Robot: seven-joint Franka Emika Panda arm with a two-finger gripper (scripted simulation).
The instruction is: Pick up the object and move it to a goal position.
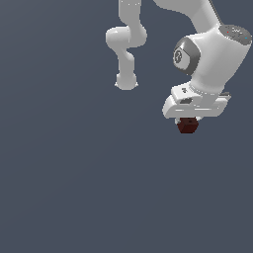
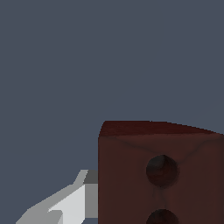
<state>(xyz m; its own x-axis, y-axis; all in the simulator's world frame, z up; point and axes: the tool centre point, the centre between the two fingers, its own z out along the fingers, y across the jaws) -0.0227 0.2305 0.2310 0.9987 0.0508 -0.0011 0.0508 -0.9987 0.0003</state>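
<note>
The object, a small dark red-brown block (image 1: 188,125), sits directly under my white gripper (image 1: 188,121) at the exterior view's right. The gripper's fingers are hidden behind the hand and the block there. In the wrist view the block (image 2: 159,173) fills the near corner, with round holes on its face, and one white fingertip (image 2: 72,203) presses against its side. The gripper is shut on the block. Whether the block is lifted off the grey surface (image 1: 74,173) I cannot tell.
The arm's base and lower links (image 1: 126,44) stand at the back of the exterior view. A plain grey floor surrounds everything.
</note>
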